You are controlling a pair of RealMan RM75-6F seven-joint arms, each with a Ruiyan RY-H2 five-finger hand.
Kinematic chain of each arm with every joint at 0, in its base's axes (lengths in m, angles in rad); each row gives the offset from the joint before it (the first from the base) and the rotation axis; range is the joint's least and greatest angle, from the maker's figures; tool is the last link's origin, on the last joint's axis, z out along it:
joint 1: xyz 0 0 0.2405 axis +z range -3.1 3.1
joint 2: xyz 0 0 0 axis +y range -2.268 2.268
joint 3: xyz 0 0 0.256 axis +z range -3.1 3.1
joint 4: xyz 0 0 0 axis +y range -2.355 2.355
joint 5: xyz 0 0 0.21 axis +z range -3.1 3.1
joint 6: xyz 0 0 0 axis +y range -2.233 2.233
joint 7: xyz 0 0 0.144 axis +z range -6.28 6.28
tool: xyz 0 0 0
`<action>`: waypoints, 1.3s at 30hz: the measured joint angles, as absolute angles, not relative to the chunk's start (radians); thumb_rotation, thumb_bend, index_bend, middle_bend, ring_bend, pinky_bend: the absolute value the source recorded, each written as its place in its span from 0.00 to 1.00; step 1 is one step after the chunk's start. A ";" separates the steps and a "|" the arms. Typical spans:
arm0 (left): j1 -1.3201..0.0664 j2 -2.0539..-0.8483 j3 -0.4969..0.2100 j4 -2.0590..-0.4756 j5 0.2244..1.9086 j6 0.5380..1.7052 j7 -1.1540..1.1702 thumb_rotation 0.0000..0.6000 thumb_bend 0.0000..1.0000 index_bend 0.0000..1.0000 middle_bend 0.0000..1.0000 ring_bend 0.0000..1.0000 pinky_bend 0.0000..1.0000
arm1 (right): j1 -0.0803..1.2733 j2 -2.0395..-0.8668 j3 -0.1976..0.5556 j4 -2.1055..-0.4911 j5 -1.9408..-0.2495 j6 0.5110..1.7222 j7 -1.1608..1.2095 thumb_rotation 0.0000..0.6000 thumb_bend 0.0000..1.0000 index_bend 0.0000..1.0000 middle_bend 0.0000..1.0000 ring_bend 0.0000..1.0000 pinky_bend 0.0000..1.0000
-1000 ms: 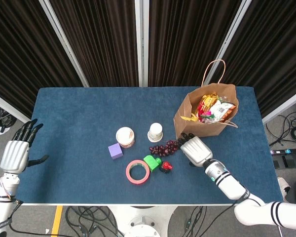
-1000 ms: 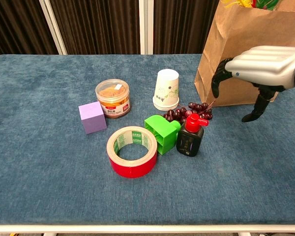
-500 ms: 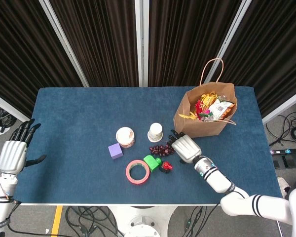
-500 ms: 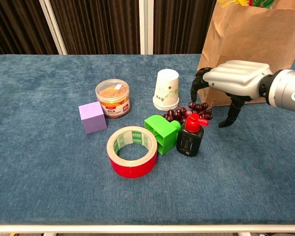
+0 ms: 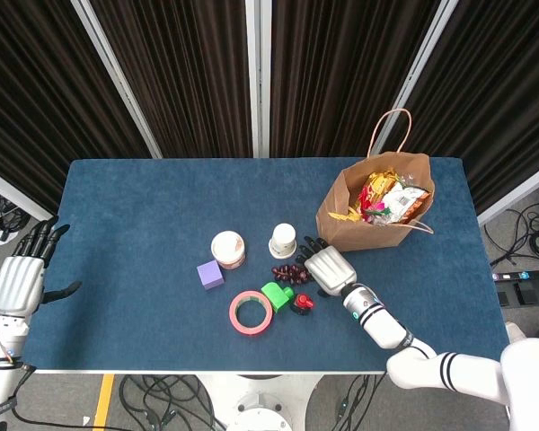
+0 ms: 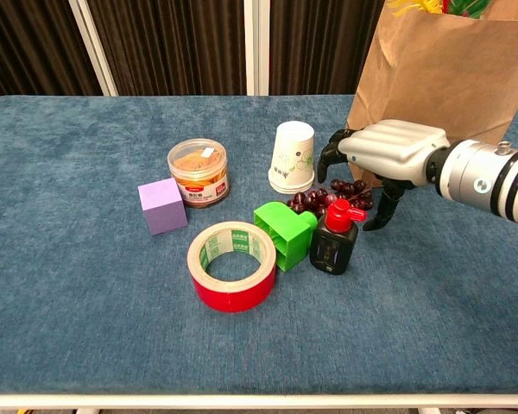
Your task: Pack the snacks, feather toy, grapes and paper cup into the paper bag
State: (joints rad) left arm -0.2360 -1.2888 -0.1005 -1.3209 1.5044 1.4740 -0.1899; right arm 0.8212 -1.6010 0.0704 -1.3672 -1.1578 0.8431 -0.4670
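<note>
- right hand (image 6: 387, 151) over grapes (image 6: 332, 193), fingers apart and curled down, holding nothing; chest view shows thumb beside the bunch
- grapes on table between paper cup (image 6: 293, 156) and paper bag (image 5: 374, 212)
- head view only: snacks in the bag, left hand (image 5: 20, 280) off the table's left edge, fingers spread

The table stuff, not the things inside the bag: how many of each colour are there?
Purple: 1, the cube
Green: 1, the block
Red: 1, the tape roll
Black with red cap: 1, the small bottle
Dark red: 1, the grape bunch
White: 1, the paper cup
Clear: 1, the jar
Brown: 1, the paper bag
Total: 8
</note>
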 measured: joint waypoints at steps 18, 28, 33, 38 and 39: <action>-0.230 -1.287 -0.101 -1.307 1.499 1.474 -0.209 1.00 0.15 0.16 0.14 0.05 0.18 | 0.820 -1.713 0.090 -1.236 -1.145 0.836 -0.453 1.00 0.10 0.31 0.26 0.11 0.24; -0.230 -1.287 -0.102 -1.305 1.499 1.473 -0.215 1.00 0.15 0.16 0.14 0.05 0.18 | 0.817 -1.723 0.098 -1.227 -1.136 0.834 -0.458 1.00 0.23 0.53 0.36 0.28 0.45; -0.231 -1.286 -0.102 -1.308 1.501 1.472 -0.213 1.00 0.15 0.16 0.14 0.05 0.18 | 0.810 -1.721 0.105 -1.235 -1.146 0.859 -0.459 1.00 0.32 0.64 0.44 0.37 0.54; -0.231 -1.284 -0.103 -1.313 1.501 1.473 -0.212 1.00 0.15 0.16 0.14 0.05 0.18 | 0.806 -1.709 0.109 -1.257 -1.149 0.873 -0.471 1.00 0.36 0.66 0.46 0.39 0.56; -0.231 -1.283 -0.103 -1.314 1.501 1.472 -0.212 1.00 0.15 0.16 0.14 0.05 0.18 | 0.805 -1.703 0.111 -1.268 -1.152 0.880 -0.474 1.00 0.36 0.66 0.47 0.39 0.56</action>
